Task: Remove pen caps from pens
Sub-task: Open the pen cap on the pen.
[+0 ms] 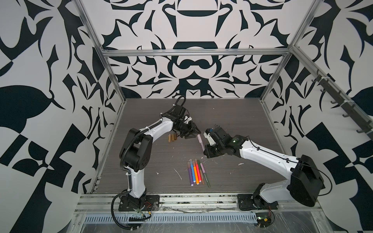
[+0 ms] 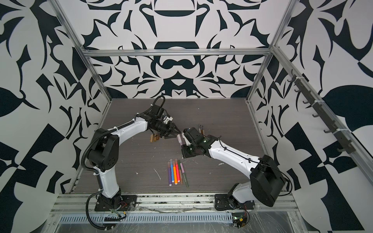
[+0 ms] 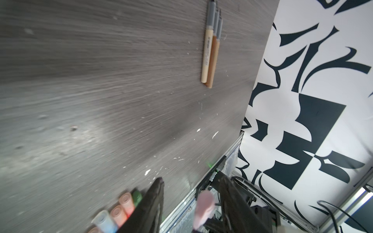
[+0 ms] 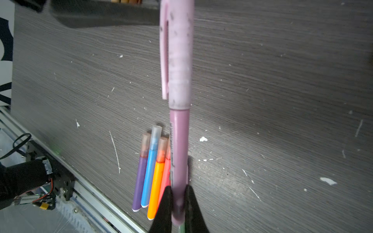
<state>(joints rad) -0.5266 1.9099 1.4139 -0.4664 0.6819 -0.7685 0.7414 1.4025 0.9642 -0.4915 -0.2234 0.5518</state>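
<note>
The right fingers [image 4: 163, 205] were closed tightly on the rear part of the pink pen [image 4: 179, 141], which they held in the air above the worktop [image 1: 232, 121], behind the row of capped pens [image 1: 196, 173]. Its pink cap [image 4: 179, 60] was on and pointed toward the left arm. The left fingers [image 3: 153, 201] stood partly open with the cap end between them, and I could not tell if they touched it.

The pen looked light, stiff and smooth, so I judged that the barrel could slide in a weak grip. The cap probably sits by friction only. The best place to take hold seemed to be the round middle of the cap (not the thin clip, which may bend or turn it), with a straight pull along the pen.

The left wrist view was blurred, so the cap was only a pink smear. The rear end of the pen showed between the right fingers. The loose brown caps [image 1: 172, 138] were partly covered by the left arm. Beside the uncapped tan and brown pens [image 3: 210, 52] a third one was hard to make out.
</note>
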